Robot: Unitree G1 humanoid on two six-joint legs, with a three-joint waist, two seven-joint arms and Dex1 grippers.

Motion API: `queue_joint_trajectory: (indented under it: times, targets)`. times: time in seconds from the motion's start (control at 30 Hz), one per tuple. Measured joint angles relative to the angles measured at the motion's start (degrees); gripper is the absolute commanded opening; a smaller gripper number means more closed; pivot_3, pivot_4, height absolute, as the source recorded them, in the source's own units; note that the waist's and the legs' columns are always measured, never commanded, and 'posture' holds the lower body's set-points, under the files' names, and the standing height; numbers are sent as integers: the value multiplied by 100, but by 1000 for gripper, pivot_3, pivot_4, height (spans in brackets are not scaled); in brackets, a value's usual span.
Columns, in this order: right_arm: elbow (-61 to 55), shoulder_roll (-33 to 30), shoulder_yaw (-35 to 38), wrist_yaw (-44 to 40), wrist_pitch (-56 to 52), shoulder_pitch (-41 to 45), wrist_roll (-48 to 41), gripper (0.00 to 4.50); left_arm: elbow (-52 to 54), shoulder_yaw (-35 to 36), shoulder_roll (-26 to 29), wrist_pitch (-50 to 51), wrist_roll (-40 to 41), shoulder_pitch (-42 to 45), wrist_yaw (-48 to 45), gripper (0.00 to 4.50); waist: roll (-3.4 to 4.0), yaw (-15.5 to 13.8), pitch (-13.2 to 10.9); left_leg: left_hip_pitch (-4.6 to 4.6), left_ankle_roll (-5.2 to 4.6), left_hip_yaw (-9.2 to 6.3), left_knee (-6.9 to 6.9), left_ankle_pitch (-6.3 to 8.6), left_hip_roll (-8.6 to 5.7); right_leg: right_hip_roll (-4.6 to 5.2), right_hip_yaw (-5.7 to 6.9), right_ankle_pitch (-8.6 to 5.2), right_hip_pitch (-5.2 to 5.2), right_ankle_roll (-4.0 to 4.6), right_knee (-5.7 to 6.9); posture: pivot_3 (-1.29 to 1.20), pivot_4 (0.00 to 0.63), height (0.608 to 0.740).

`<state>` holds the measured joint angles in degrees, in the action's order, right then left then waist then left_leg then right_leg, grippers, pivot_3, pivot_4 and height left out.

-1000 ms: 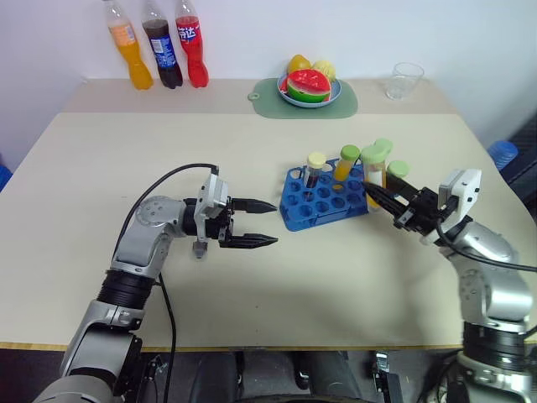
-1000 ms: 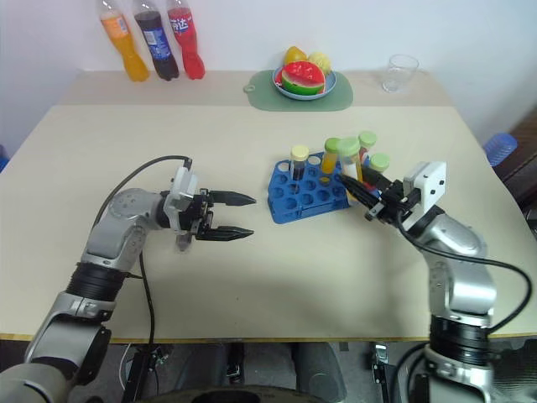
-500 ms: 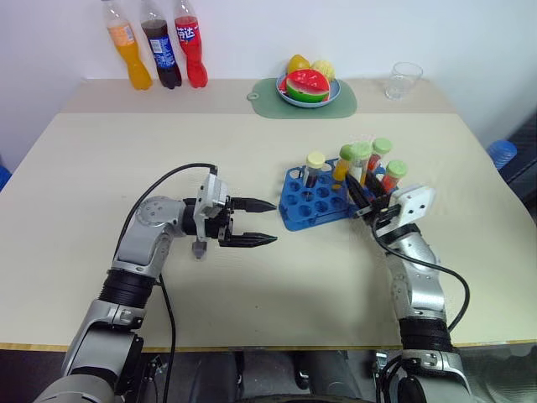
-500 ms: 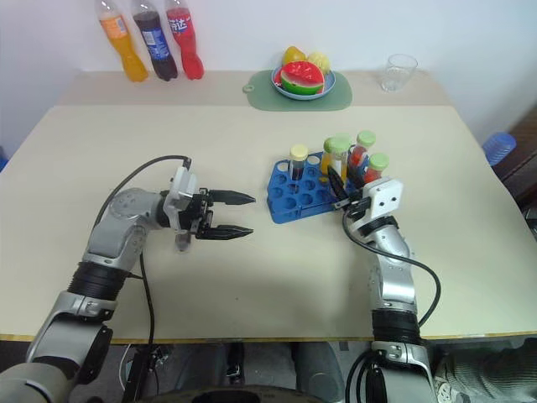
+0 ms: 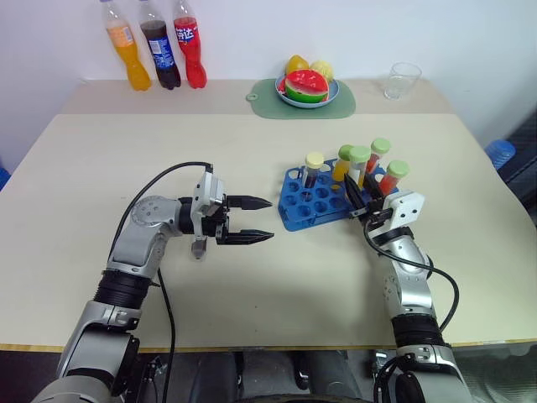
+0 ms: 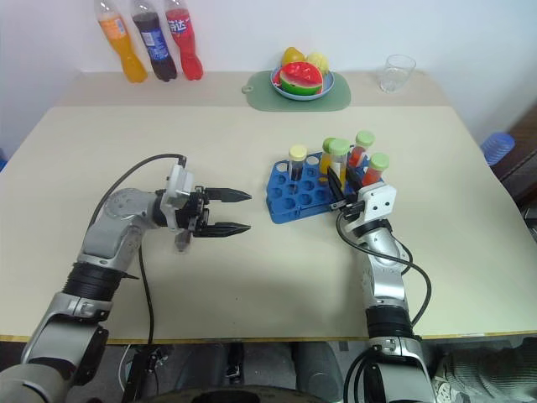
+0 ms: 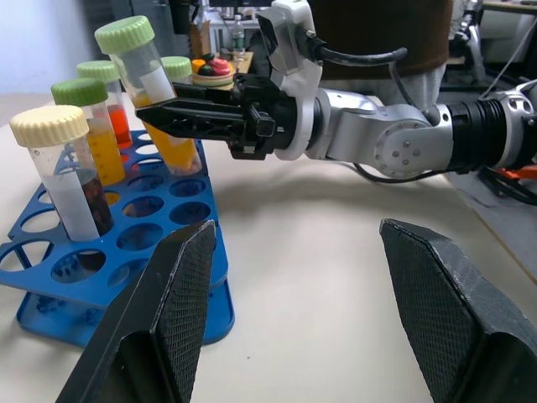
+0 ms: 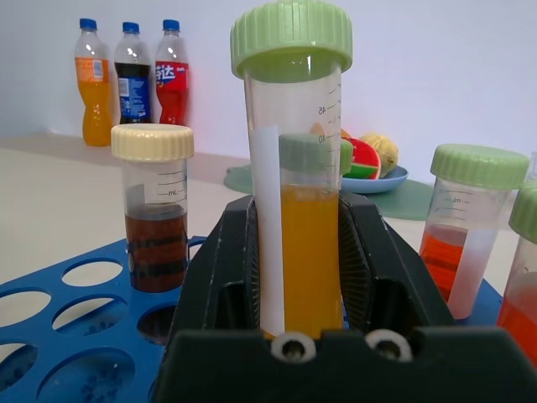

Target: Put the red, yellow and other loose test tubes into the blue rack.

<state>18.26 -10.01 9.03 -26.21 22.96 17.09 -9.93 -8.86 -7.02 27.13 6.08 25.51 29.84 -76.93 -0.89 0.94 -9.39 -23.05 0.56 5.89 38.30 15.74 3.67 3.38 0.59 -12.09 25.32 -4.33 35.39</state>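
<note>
Right gripper (image 8: 306, 252) clamped on upright yellow tube (image 8: 298, 210), tube held over the near right part of the blue rack (image 5: 323, 200) among other standing tubes, left gripper (image 5: 256, 220) spread apart, empty, left of rack

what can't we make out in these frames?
- Base of the yellow tube: the right tool covers it in the right wrist view, so whether it sits in a hole of the blue rack is unclear.
- Tube gradations: too small in the eye views.
- Rack's near corner: cut off behind the left tool in the left wrist view.
</note>
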Motion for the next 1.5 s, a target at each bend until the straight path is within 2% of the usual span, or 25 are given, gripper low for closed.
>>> queue_joint_trajectory:
  times: [0.13,0.23,0.27,0.43,0.53,0.67,0.8,0.9,0.97,1.03,1.1,1.4,1.5]
  targets:
    - [125,32,-41,-168,-18,-22,-231,2747,44,66,-18,79,24,-71,116,3255,0,16,0,0,0,1,0,0,2,-2,-1,2,1,-3,1,0,150,740]
    - [231,-7,-137,-75,128,-36,-16,4286,138,135,-36,167,100,-103,254,3255,0,12,0,1,0,0,-2,0,3,-3,-1,2,2,-3,5,0,150,740]
    - [231,-30,-159,-31,168,-45,47,4455,189,165,-52,213,126,-119,311,3255,0,8,0,1,0,0,-2,0,3,-3,-1,2,2,-3,4,0,150,740]
    - [-155,-405,-223,-63,102,-356,203,4455,398,459,-156,488,303,-238,781,3255,0,-25,0,-2,0,1,-1,0,1,2,-1,1,2,-4,2,0,150,740]
    - [-1052,-992,-278,-376,-346,-871,175,4455,722,780,-295,960,535,-249,1491,3255,0,-31,-1,-3,0,0,-1,0,0,5,-1,1,2,-5,2,0,150,740]
    - [-2186,-1743,-262,-902,-1125,-1684,-156,4455,1258,1078,-205,1745,602,-245,2634,3255,-2,-14,-1,7,0,-2,-4,0,0,4,-2,1,-2,-7,6,0,150,740]
    - [-2957,-2575,248,-1452,-1708,-2564,-655,4455,1836,1341,408,3630,732,-136,3871,3255,-8,-11,-4,22,0,0,-8,1,1,2,-4,-6,-11,3,7,0,150,740]
    - [-3240,-2883,510,-1684,-1911,-2726,-864,4455,2044,1531,741,5292,1024,288,4491,3255,-21,-14,-12,43,1,-1,-8,1,1,0,-4,-12,-29,8,5,0,150,740]
    - [-3419,-3039,561,-1829,-2059,-2673,-997,4455,1997,1560,883,7056,1129,953,4882,3255,-35,-15,-20,59,1,-3,-9,1,0,-1,-4,-24,-48,-8,1,0,150,740]
    - [-3489,-3192,543,-2045,-2172,-2472,-1132,4455,1633,1596,1034,8074,1467,1421,5171,3255,-35,-14,-20,66,1,-3,-11,1,-2,0,-5,-23,-54,-7,-2,0,150,740]
    - [-3509,-3330,523,-2282,-2254,-2267,-1239,4455,1114,1566,1217,8479,1963,1641,5498,3255,-35,4,-20,69,1,-9,-17,1,-1,0,-6,-19,-53,0,-1,0,150,740]
    - [-3227,-3396,-2,-3219,-2317,-1545,-1385,4455,-1129,428,1998,8595,4784,2389,7868,3255,-52,-39,-30,65,1,-9,-20,1,-8,16,-4,-16,-51,4,2,0,150,740]
    - [-3119,-3387,-100,-3346,-2307,-1340,-1384,4455,-1665,98,2022,8594,5628,2659,8742,3255,-55,-43,-32,65,2,-8,-16,1,-12,21,-4,-16,-52,4,1,0,150,740]
